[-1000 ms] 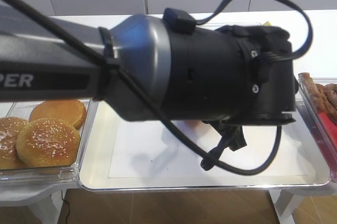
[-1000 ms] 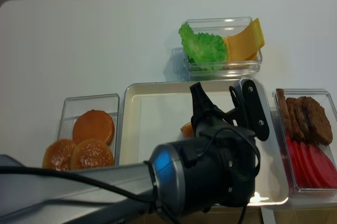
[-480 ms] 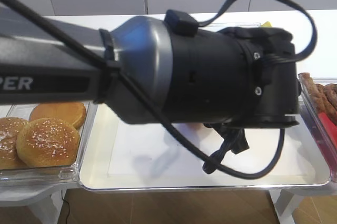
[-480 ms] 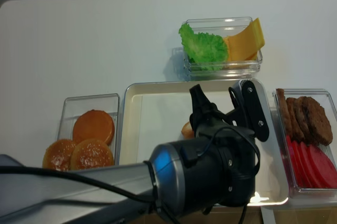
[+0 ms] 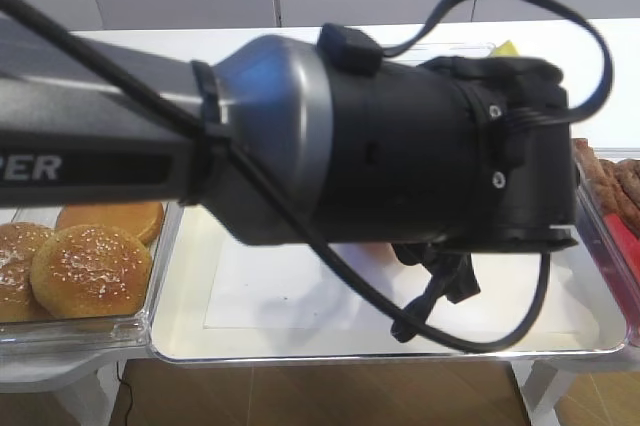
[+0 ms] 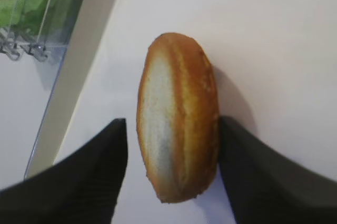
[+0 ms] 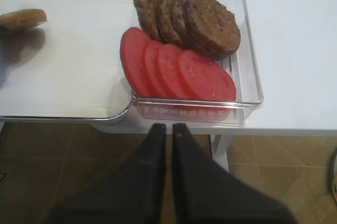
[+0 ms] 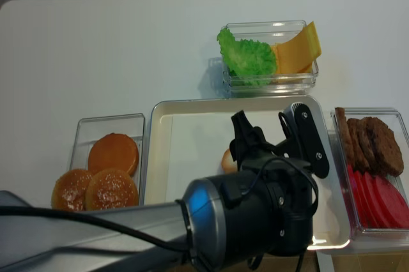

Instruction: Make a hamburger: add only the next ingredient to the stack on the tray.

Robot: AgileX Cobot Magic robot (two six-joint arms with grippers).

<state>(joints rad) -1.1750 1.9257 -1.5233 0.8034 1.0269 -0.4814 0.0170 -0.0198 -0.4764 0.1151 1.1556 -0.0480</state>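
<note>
Left wrist view: the left gripper point(image 6: 174, 166) straddles the flat bun half point(image 6: 178, 116), one black finger point(image 6: 89, 182) on each side, jaws spread and both clear of the crust.

Tray: the silver tray point(image 8: 160, 151) with its white paper sheet point(image 5: 300, 291) carries the bun half, which lies on the paper toward the middle; in the realsense view only a sliver of it point(image 8: 227, 159) shows beside the arm.

Step in hand: release, by my reading. The bun half sits on the paper between parted fingers, so placing looks done.

Next move: a straight lift away, keeping both fingers off the crust so the bun is not dragged or tipped.

Bun orientation: in the left wrist view it appears as a narrow oval, long axis running up and down the picture, parallel to the fingers. The pale cut face shows on the left, the brown crust on the right. Whether it lies flat or on edge I cannot tell.

Right gripper point(image 7: 166, 129): closed and empty, hanging off the table edge near the tomato slices point(image 7: 176, 71).
</note>
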